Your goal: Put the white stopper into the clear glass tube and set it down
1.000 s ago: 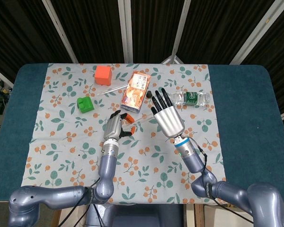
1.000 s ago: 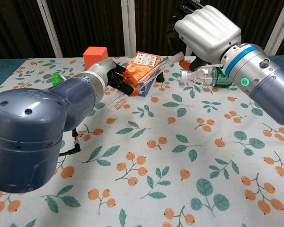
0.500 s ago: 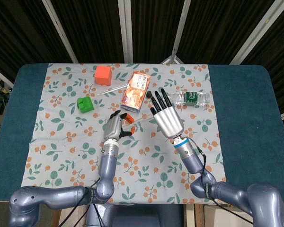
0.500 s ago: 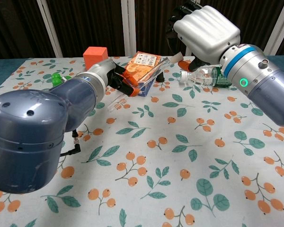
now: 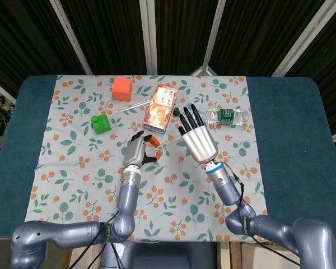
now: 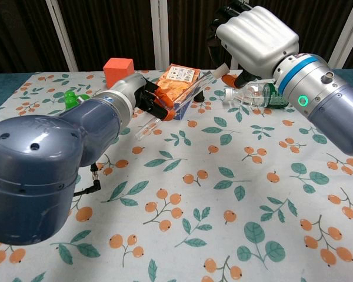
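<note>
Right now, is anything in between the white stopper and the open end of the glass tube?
Nothing visible. The small white stopper in the right robot hand sits right at the upper end of the clear glass tube, which the left robot hand holds tilted.

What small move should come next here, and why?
Probably ease the right hand and its white stopper down toward the upper end of the clear glass tube that the left hand holds tilted; the stopper sits near the mouth, apparently not yet seated.
</note>
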